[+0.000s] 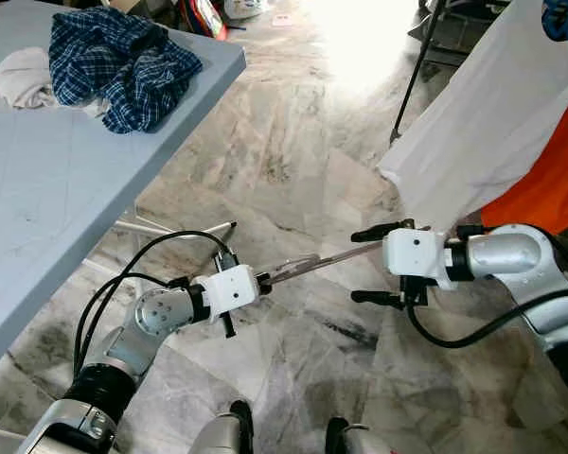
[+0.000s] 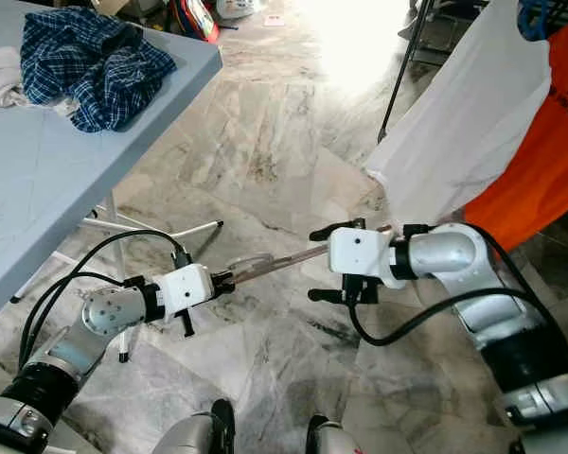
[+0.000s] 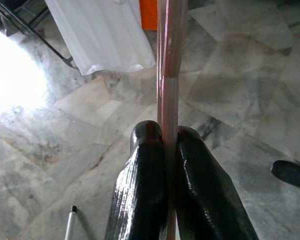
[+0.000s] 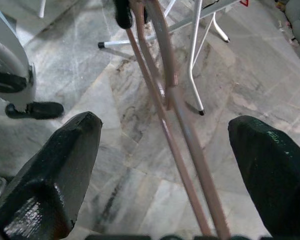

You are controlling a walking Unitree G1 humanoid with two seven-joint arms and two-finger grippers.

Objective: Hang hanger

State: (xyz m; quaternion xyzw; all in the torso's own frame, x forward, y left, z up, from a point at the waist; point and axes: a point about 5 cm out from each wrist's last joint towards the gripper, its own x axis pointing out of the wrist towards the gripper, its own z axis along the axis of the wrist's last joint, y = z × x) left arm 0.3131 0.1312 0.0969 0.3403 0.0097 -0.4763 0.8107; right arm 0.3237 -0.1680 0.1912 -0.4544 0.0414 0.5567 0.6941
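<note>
A thin pinkish-brown hanger (image 1: 312, 262) is held level over the marble floor between my two arms. My left gripper (image 1: 265, 279) is shut on one end of it; in the left wrist view the black fingers (image 3: 145, 175) pinch the hanger's bar (image 3: 169, 60). My right gripper (image 1: 377, 265) stands open at the hanger's other end. In the right wrist view the hanger's bars (image 4: 162, 90) run between its spread fingertips (image 4: 65, 150) without touching them.
A white garment (image 1: 492, 123) and an orange one (image 1: 549, 189) hang at the right, beside a black rack pole (image 1: 417, 71). At the left, a grey-blue table (image 1: 38, 208) holds a plaid shirt (image 1: 123, 57) and a white cloth (image 1: 19, 76). My feet show at the bottom.
</note>
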